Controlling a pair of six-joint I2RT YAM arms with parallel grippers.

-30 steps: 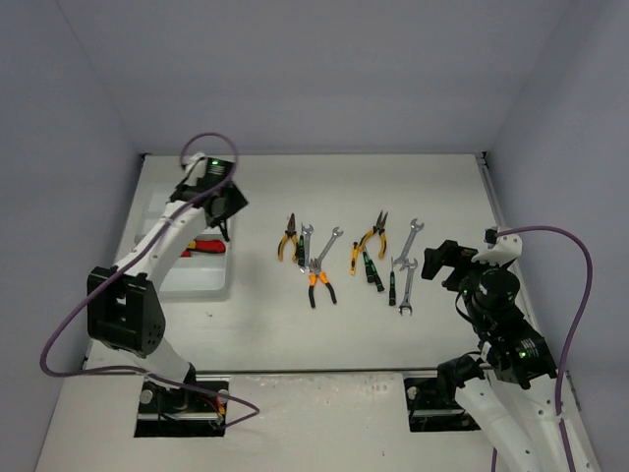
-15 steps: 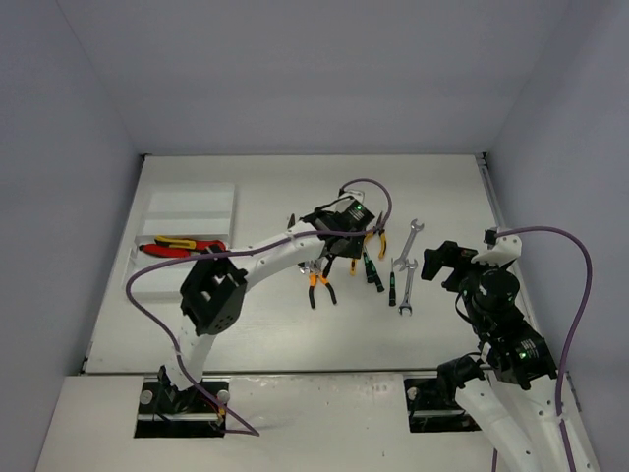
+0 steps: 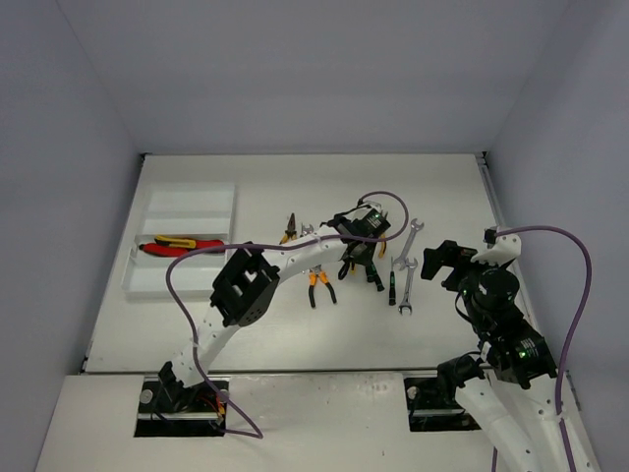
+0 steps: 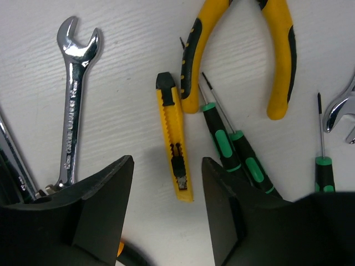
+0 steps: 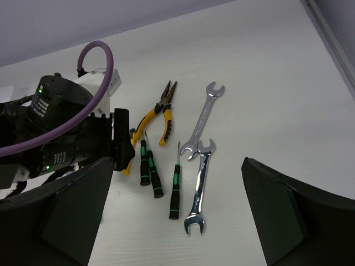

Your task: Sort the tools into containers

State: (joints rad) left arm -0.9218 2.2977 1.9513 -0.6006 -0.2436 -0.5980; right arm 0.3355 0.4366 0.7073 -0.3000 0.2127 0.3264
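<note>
My left gripper [image 4: 166, 166] hangs open low over the table, and a yellow utility cutter [image 4: 175, 141] lies just ahead of its gap, untouched. Around it lie a silver wrench [image 4: 75, 105], yellow-handled pliers [image 4: 238, 50] and black-green screwdrivers [image 4: 222, 138]. From above, the left gripper [image 3: 356, 251] is over the middle cluster of tools. A red and yellow cutter [image 3: 182, 244] lies in the white tray [image 3: 187, 202] at the left. My right gripper [image 3: 442, 261] stands wide open and empty, off to the right of two wrenches [image 5: 202, 183] and a screwdriver [image 5: 175, 185].
Orange-handled pliers [image 3: 319, 285] and another pair of pliers [image 3: 288, 228] lie left of the left gripper. The left arm's purple cable [image 3: 383, 202] loops above the tools. Grey walls close the table on three sides.
The left arm swung from the tray at the left across to the middle tools, then a little further right. The red and yellow cutter stays in the tray. The right arm has not moved.
</note>
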